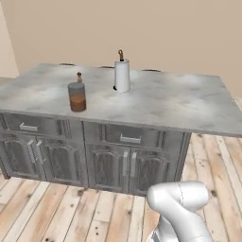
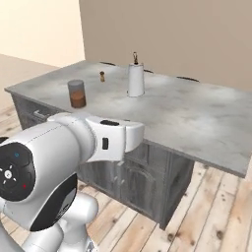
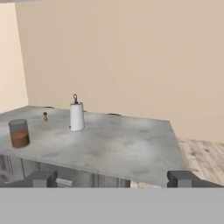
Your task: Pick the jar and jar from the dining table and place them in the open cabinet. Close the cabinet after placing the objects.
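Jar with reddish-brown filling stands upright on the dining table, untouched.

Taking the white paper-towel roll as the landmark: the jar sits well apart from it, nearer the table's front edge and to the roll's left in every view; a tiny brown shaker stands beyond the jar, also left of the roll. Gripper hangs off the table's near edge, fingers spread wide, pinching nothing.
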### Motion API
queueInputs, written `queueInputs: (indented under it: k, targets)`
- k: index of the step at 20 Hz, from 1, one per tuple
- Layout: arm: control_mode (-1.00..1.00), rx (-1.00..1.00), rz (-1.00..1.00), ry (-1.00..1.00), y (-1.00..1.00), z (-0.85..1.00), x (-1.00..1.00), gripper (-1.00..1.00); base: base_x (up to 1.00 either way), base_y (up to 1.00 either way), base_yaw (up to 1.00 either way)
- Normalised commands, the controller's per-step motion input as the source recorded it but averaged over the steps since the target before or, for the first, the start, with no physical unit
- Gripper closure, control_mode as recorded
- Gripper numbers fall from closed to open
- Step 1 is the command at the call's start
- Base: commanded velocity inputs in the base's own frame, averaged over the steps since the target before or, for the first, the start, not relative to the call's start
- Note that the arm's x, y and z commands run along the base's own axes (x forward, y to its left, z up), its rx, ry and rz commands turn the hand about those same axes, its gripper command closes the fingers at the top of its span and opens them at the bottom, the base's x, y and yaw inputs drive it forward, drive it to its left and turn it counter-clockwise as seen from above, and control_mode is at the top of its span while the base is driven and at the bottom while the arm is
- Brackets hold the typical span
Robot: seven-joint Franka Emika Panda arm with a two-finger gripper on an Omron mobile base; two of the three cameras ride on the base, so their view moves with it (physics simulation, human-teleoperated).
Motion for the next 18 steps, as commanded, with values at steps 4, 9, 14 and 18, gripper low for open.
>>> queueInputs:
  k: [4, 9, 14, 18]
  targets:
    - [1.00, 0.00, 0.00, 0.00, 0.00, 0.00, 0.00, -1.00, 0.00, 0.99, -0.08]
    - [1.00, 0.00, 0.00, 0.00, 0.00, 0.00, 0.00, -1.00, 0.00, 0.92, 0.00]
    - [1.00, 0.00, 0.00, 0.00, 0.00, 0.00, 0.00, -1.00, 0.02, 0.67, 0.01]
    - [1.00, 0.00, 0.00, 0.00, 0.00, 0.00, 0.00, -1.00, 0.02, 0.36, 0.00]
